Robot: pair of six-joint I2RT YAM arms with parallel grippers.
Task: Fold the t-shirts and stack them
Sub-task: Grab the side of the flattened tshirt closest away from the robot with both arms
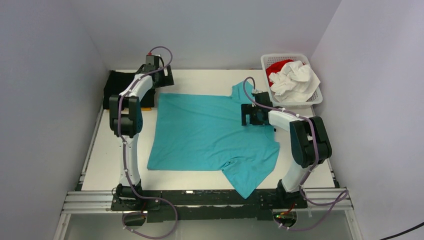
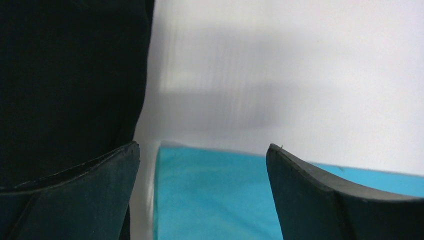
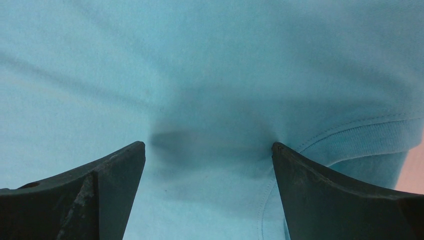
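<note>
Jaws wide apart both sides: my left gripper (image 2: 202,147) over turquoise t-shirt (image 1: 210,130) corner by black t-shirt (image 2: 65,75), right gripper (image 3: 209,145) over its collar (image 3: 360,136).

Two white-and-black arms stood side by side, bases at the near edge. The left arm (image 1: 129,155) ran away from its base to a dark elbow, then stretched on toward the far left corner, its wrist bent so that the left gripper (image 2: 202,147) pointed down and a little inward, jaws spread wide and gripping nothing. The right arm (image 1: 296,175) leaned outward to its own dark elbow and folded back toward the middle, forearm nearly level, carrying the right gripper (image 1: 247,116) low, with its dark fingers (image 3: 100,190) parted just as wide and equally empty.
</note>
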